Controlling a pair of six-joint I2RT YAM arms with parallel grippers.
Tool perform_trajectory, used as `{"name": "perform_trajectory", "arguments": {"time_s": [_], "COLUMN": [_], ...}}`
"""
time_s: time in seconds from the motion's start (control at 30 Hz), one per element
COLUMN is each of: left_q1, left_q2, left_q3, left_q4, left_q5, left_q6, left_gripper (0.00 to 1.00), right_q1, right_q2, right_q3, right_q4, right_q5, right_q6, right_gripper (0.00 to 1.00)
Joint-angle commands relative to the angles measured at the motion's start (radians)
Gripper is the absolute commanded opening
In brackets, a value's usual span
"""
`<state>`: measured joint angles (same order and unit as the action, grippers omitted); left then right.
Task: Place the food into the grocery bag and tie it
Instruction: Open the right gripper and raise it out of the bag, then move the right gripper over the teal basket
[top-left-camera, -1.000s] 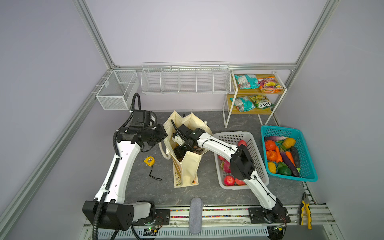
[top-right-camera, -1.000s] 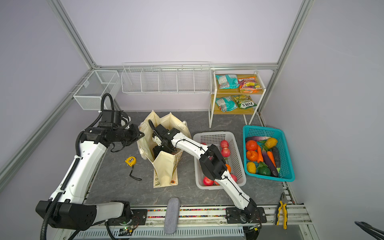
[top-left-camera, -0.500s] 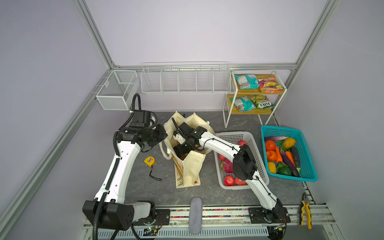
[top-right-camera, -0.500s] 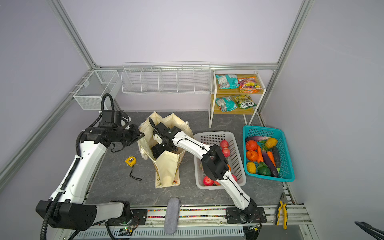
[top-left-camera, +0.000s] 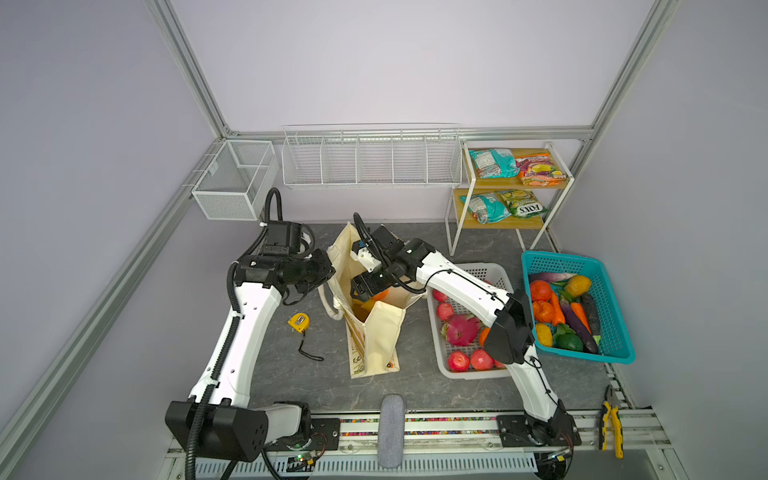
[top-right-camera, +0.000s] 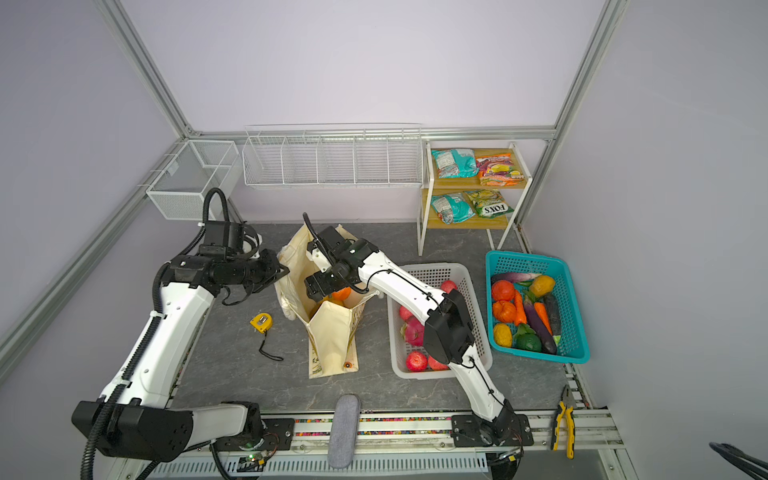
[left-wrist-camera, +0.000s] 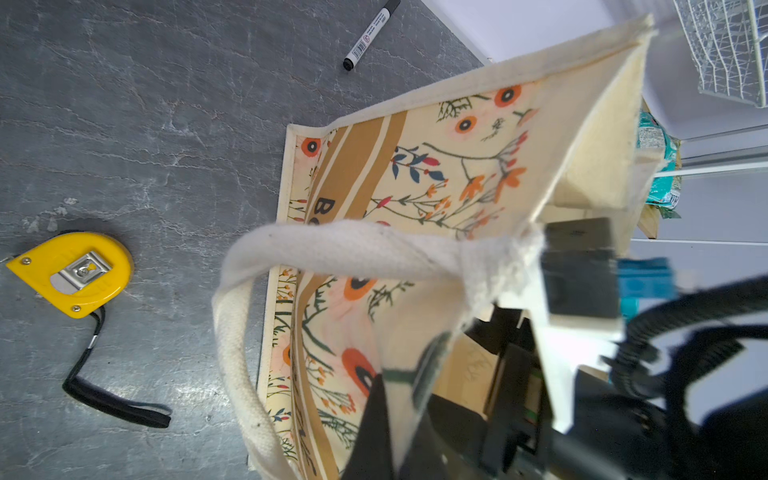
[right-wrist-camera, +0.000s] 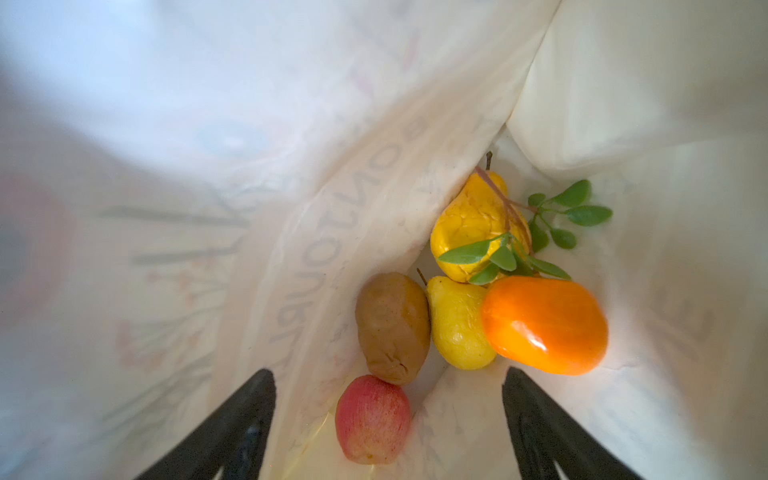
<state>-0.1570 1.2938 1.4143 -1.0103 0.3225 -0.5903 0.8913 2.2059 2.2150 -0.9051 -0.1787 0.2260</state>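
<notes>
The grocery bag (top-left-camera: 376, 332) (top-right-camera: 332, 332) is standing mid-table (top-left-camera: 291, 374), mouth gaping. In the left wrist view its tan band is showing a bold "B" (left-wrist-camera: 325, 206). In the right wrist view the lettering is bleeding through the cloth (right-wrist-camera: 291, 187) in reverse, too faint to read surely. On the shelf (top-left-camera: 505, 226) at the bag's 1 o'clock, a green packet (top-left-camera: 519, 203) (top-right-camera: 486, 203) is carrying "FOX'S", upside down to the top cameras.

The left gripper (top-left-camera: 327, 272) (top-right-camera: 282, 272) (left-wrist-camera: 399, 386) is clenching the bag's rim at its 10 o'clock side, near the rope handle (left-wrist-camera: 332, 249). The right gripper (top-left-camera: 361, 291) (right-wrist-camera: 388, 374) is hanging inside the mouth, released, jaws spread wide with nothing clamped.

Only the right wrist view is showing the food at the bag's bottom: an orange fruit (right-wrist-camera: 544, 324), yellow pears (right-wrist-camera: 457, 324), a brown knobbly piece (right-wrist-camera: 392, 328), a red apple (right-wrist-camera: 374, 419) and a leafy sprig (right-wrist-camera: 561, 216). Both top views are catching just an orange patch at the mouth. Only the left wrist view is showing a black marker (left-wrist-camera: 368, 35) with a barcode label. The yellow tape measure (top-left-camera: 298, 323) (left-wrist-camera: 70, 274) is lying at the bag's 9 o'clock.

More food is lying in the white basket (top-left-camera: 490, 266) at 3 o'clock and the teal basket (top-left-camera: 561, 255) beyond.

Against a second ago, only the left gripper is keeping its place; the right wrist is sitting higher and slightly farther toward 2 o'clock.
</notes>
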Motion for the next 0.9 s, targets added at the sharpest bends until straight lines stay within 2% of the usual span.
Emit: {"name": "perform_trajectory", "arguments": {"time_s": [0.0,0.23,0.4,0.63,0.87], "left_q1": [0.005,0.005,0.005,0.005,0.005], "left_q2": [-0.028,-0.027,-0.022,-0.023,-0.021], "left_q3": [-0.010,-0.014,-0.014,-0.016,-0.017], "left_q4": [0.014,0.027,0.034,0.048,0.045], "left_q5": [0.007,0.007,0.004,0.007,0.007], "left_q6": [-0.005,-0.013,-0.018,-0.028,-0.024], "left_gripper": [0.00,0.00,0.00,0.00,0.00], "right_q1": [-0.012,-0.039,-0.091,-0.205,-0.411], "right_q2": [-0.077,-0.191,-0.310,-0.529,-0.706], "right_q3": [-0.009,-0.020,-0.098,-0.338,-0.591], "right_q4": [0.004,0.047,0.133,0.283,0.315], "right_q5": [0.007,0.068,0.120,0.278,0.424], "right_q6": [-0.050,-0.066,-0.039,-0.007,0.103], "right_gripper": [0.88,0.88,0.88,0.88,0.88]}}
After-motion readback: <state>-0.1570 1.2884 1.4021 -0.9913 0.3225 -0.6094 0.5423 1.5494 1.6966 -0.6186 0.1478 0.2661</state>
